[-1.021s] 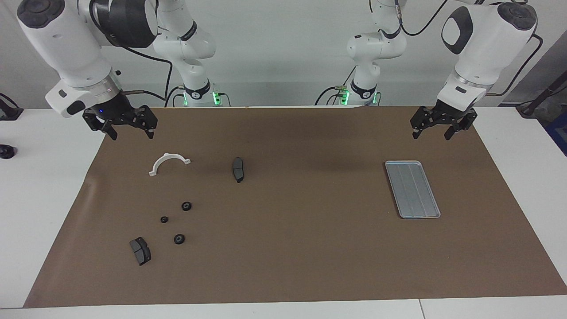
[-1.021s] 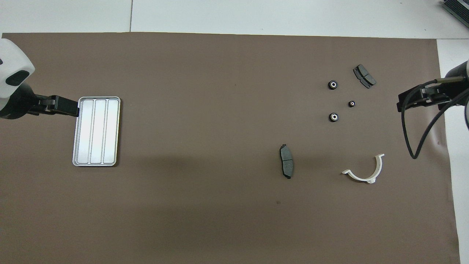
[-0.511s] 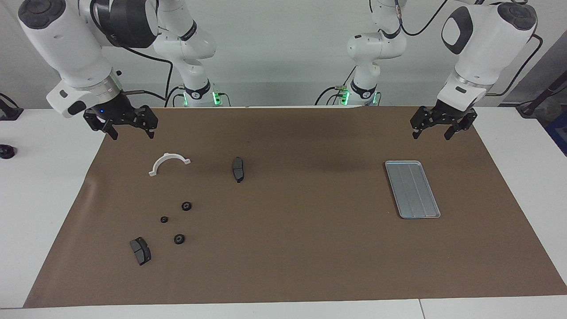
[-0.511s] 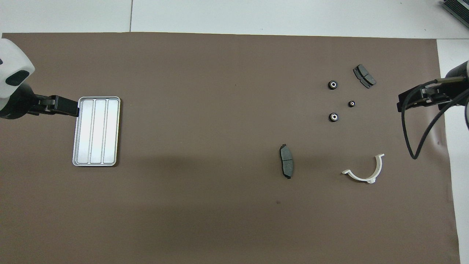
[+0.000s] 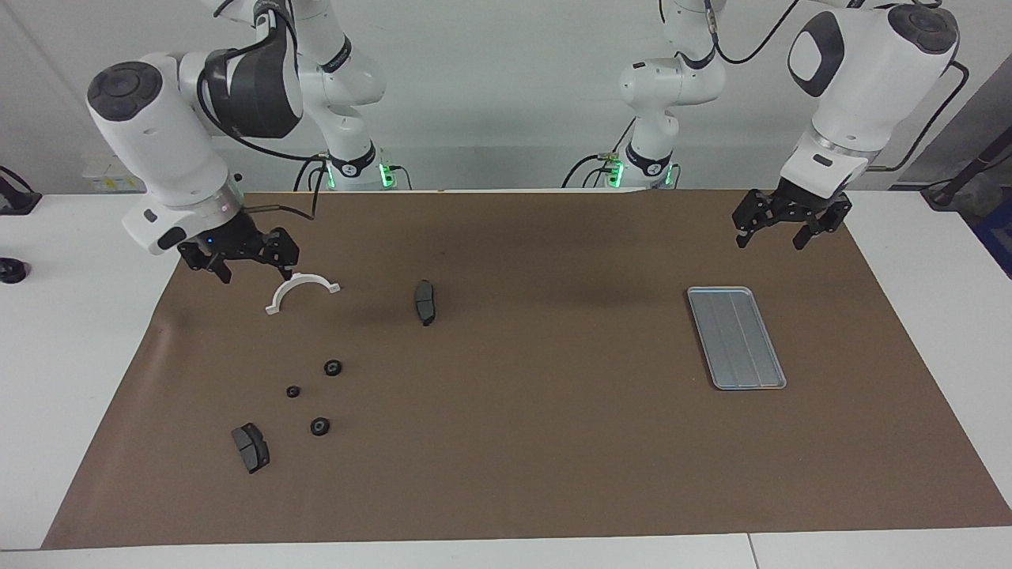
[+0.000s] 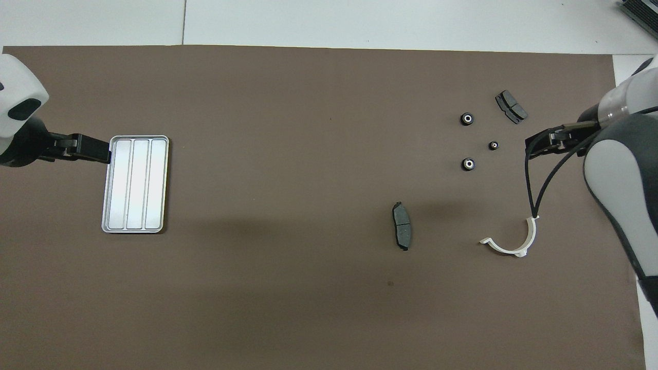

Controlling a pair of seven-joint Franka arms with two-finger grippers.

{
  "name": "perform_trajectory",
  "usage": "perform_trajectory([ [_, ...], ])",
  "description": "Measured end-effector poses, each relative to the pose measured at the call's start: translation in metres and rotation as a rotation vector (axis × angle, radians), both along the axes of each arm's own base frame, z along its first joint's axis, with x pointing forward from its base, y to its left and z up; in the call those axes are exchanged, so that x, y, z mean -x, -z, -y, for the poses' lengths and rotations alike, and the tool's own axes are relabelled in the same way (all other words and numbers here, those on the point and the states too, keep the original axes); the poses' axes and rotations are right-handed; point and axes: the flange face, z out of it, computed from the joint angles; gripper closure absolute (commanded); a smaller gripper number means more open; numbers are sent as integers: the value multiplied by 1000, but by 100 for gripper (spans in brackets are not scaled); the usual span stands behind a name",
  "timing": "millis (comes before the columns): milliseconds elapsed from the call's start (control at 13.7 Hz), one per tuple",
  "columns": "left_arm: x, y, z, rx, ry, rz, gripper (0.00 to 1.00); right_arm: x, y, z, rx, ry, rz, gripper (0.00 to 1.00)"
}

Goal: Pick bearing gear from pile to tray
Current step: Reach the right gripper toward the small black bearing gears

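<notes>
The pile lies at the right arm's end of the brown mat. It holds three black gears (image 5: 333, 367) (image 5: 293, 391) (image 5: 319, 426), also in the overhead view (image 6: 468, 164) (image 6: 493, 145) (image 6: 467, 118). With them are two dark brake pads (image 5: 425, 302) (image 5: 251, 447) and a white half-ring (image 5: 300, 291). The silvery tray (image 5: 735, 337) (image 6: 135, 183) lies bare at the left arm's end. My right gripper (image 5: 254, 273) (image 6: 545, 144) is open and empty, up in the air near the gears. My left gripper (image 5: 771, 237) (image 6: 92, 149) is open and empty, and waits above the mat by the tray.
The brown mat (image 5: 514, 442) covers most of the white table (image 5: 71, 356). The right arm's cable (image 6: 534, 190) hangs over the mat near the half-ring (image 6: 511, 239). A small black object (image 5: 9, 270) sits on the table off the mat.
My right arm has come down, so its gripper is now lower near the gears. The left arm and all parts have not moved.
</notes>
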Motion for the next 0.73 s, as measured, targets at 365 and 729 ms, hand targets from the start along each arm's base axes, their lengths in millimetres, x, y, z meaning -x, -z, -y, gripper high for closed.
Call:
perform_trajectory([
  [365,0,0,0,0,0,0,0,-28,70,-2,-6,-124,32,0],
  [729,0,0,0,0,0,0,0,-50,121,6,-7,-138,63,0],
])
